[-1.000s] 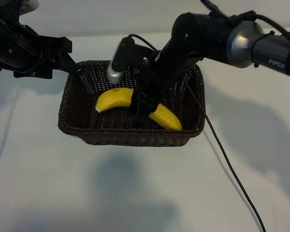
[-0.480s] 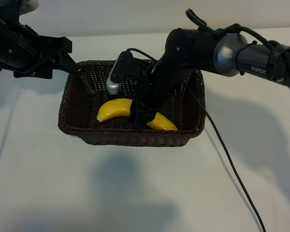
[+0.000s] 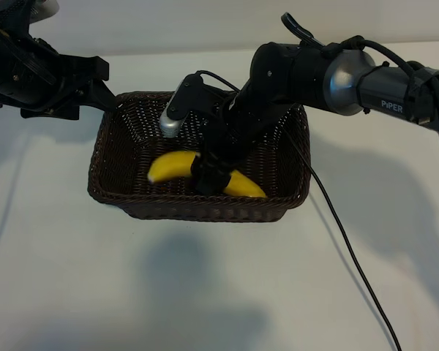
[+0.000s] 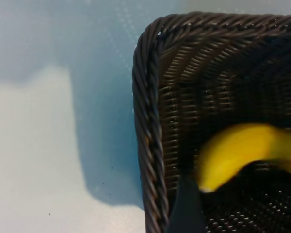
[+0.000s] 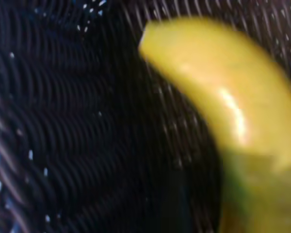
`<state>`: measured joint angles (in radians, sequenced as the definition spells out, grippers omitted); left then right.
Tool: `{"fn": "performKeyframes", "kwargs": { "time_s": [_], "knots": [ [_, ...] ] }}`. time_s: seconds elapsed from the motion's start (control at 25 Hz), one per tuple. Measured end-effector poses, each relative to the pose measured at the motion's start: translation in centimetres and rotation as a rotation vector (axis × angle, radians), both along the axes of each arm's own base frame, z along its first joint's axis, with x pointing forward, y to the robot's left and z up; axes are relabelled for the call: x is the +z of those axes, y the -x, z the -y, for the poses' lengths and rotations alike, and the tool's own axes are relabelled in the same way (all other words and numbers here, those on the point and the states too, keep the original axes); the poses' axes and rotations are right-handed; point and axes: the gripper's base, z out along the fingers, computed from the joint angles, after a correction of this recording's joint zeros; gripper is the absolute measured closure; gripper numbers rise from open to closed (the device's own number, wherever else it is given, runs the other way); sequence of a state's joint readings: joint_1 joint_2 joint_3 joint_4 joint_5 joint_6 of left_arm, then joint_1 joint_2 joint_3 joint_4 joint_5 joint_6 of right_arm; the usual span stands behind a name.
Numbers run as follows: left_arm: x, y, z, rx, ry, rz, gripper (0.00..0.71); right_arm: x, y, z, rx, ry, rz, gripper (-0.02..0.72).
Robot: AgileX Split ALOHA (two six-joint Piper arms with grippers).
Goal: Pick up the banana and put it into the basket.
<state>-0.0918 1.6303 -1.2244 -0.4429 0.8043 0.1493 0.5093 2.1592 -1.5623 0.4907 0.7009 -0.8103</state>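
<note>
White table [image 3: 58, 256] is carrying the basket [image 3: 197, 208] | banana [image 3: 172, 164] is lying inside it | my right gripper [image 3: 208, 175] is reaching over the banana, jaws unclear | my left gripper [image 3: 106, 99], jaws wide, is hanging at the far-left corner.

From where I sit, the only writing I can read is the white word "PiPER", printed on the dark forearm of the right arm [image 3: 395, 102], just past its silver joint collar, in the exterior view. I find no other lettering, number or sign on the left arm [image 3: 36, 73], the basket [image 3: 197, 208], the banana [image 3: 172, 164] or the table [image 3: 205, 292]. The two wrist views give me only wicker weave, yellow peel and, in the left one, white table, with no text on either.
</note>
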Motion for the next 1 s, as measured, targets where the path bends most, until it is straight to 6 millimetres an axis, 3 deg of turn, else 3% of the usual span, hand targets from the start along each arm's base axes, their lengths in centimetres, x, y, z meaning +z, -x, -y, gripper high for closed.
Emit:
{"fn": "performKeyframes", "kwargs": {
  "time_s": [0.12,0.44,1.0],
  "knots": [
    [0.0,0.0,0.0,-0.002,-0.001,0.001,0.119,0.7,0.1,0.0,-0.021,-0.012,0.0,0.001],
    [0.0,0.0,0.0,-0.005,-0.002,0.002,0.119,4.4,-0.4,0.5,-0.143,0.012,0.004,0.004],
    [0.0,0.0,0.0,-0.005,-0.002,0.002,0.119,8.7,-1.4,1.4,-0.357,0.101,-0.035,0.03]
  ]
}}
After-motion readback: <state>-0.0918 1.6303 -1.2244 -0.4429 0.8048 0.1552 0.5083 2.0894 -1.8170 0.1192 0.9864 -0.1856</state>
